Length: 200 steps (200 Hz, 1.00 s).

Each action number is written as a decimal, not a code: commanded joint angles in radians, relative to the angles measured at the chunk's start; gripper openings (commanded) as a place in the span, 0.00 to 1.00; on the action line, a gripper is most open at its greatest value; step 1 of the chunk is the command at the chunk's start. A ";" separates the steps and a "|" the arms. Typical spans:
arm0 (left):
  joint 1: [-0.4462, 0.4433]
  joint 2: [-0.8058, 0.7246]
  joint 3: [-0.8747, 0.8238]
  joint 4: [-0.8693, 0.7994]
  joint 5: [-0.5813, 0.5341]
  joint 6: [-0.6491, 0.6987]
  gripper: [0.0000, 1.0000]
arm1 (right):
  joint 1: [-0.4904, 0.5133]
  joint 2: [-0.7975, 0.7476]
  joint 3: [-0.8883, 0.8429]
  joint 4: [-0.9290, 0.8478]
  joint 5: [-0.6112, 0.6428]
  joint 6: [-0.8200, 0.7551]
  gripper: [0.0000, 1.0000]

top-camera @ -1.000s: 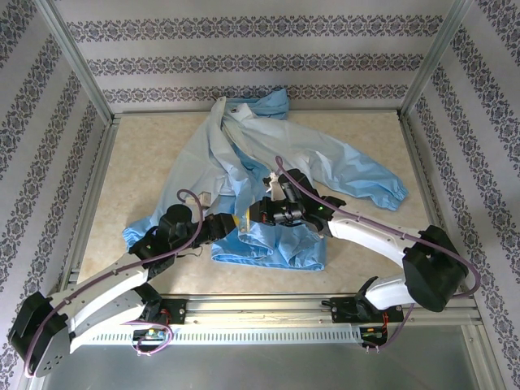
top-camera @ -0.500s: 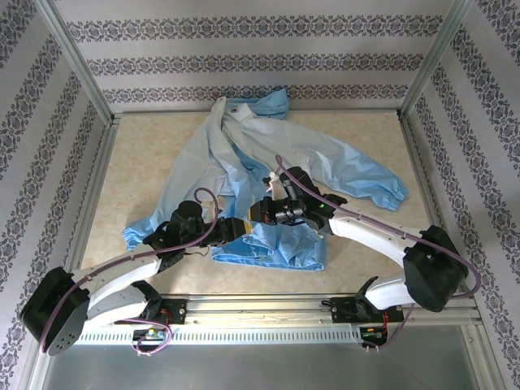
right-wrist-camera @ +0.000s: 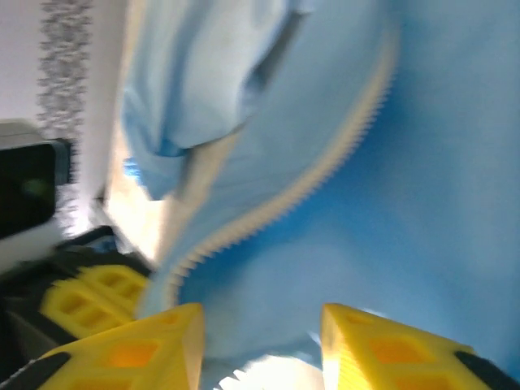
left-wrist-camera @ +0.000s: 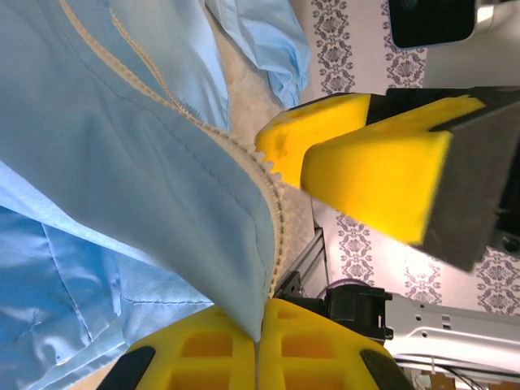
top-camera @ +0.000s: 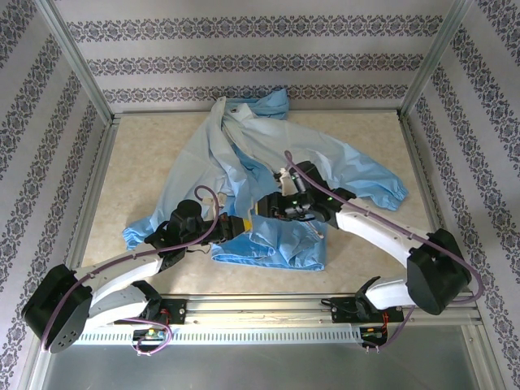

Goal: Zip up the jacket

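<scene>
The light-blue jacket (top-camera: 244,154) lies spread on the table, its lower hem bunched near the front. My left gripper (top-camera: 237,225) is at that hem. In the left wrist view its yellow jaws (left-wrist-camera: 262,315) are shut on the jacket's fabric edge (left-wrist-camera: 122,162), right beside the white zipper teeth (left-wrist-camera: 253,166). My right gripper (top-camera: 273,210) is just to the right of it, and its yellow fingers (left-wrist-camera: 366,162) hang close above the zipper. In the right wrist view, which is blurred, that gripper (right-wrist-camera: 262,318) is open over blue fabric, with the zipper tape (right-wrist-camera: 325,175) running diagonally ahead.
The right sleeve (top-camera: 382,185) stretches toward the right wall and the hood (top-camera: 264,106) lies at the back. A metal rail (top-camera: 260,307) runs along the near edge. Bare beige tabletop (top-camera: 138,171) shows left of the jacket.
My left gripper moved right to the hem and shut on the jacket's edge. My right gripper was shut and has opened, and its wrist drew back slightly.
</scene>
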 commanded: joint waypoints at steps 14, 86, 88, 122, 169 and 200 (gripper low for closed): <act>0.016 -0.042 -0.012 -0.088 -0.073 0.046 0.00 | -0.141 -0.052 0.005 -0.400 0.228 -0.228 0.51; 0.023 -0.040 0.001 -0.147 -0.090 0.075 0.00 | -0.307 -0.090 -0.207 -0.426 0.303 -0.256 0.59; 0.023 -0.039 0.002 -0.147 -0.090 0.075 0.00 | -0.307 -0.088 -0.210 -0.421 0.303 -0.255 0.59; 0.023 -0.034 0.005 -0.149 -0.081 0.078 0.00 | -0.291 -0.069 -0.227 -0.338 0.254 -0.246 0.52; 0.023 -0.082 -0.011 -0.178 -0.103 0.080 0.00 | -0.262 -0.041 -0.205 -0.343 0.298 -0.257 0.48; 0.024 -0.113 -0.016 -0.205 -0.112 0.086 0.00 | -0.262 0.001 -0.209 -0.348 0.329 -0.254 0.56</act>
